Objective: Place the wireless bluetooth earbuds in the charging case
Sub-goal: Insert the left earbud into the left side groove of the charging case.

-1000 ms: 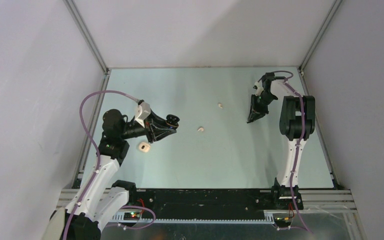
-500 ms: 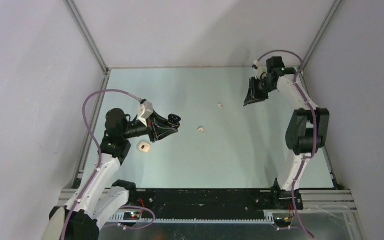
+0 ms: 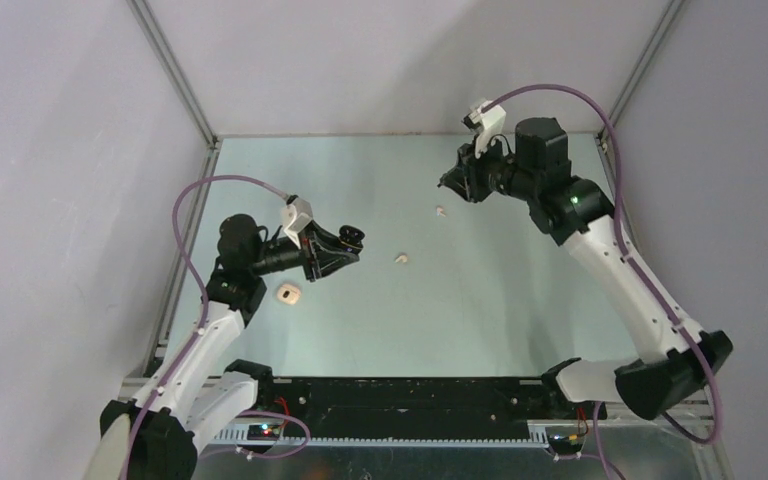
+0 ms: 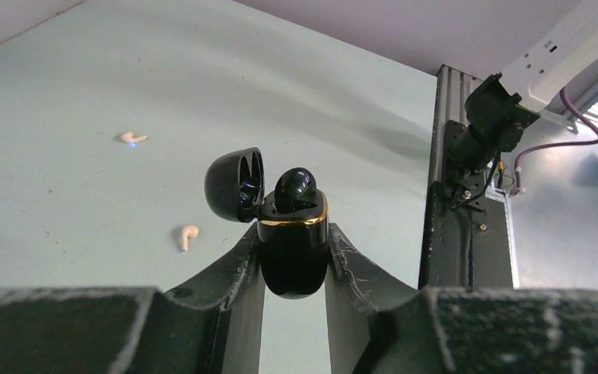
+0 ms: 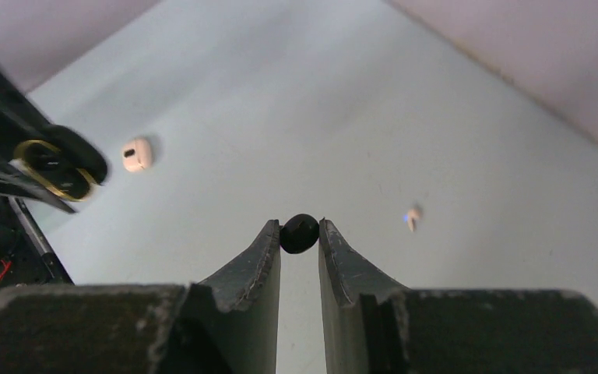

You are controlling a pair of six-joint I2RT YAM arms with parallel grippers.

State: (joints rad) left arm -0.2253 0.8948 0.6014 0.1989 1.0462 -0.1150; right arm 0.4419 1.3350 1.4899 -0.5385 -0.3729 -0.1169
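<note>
- no text, label, brand, number or sign can be read in any view.
- the black charging case (image 4: pixel 293 261) gripped in the left pincer (image 4: pixel 293 234) shows a plain gold band; its glossy surface is too dark to tell any marking.

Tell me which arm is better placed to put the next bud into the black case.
Right. The right pincer pinches a black earbud, while the left pincer is busy holding the open black case.

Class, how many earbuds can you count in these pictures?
4: far pale earbud and near pale earbud on the table; black earbud in the right claw; seated earbud in the black case. More may hide.
</note>
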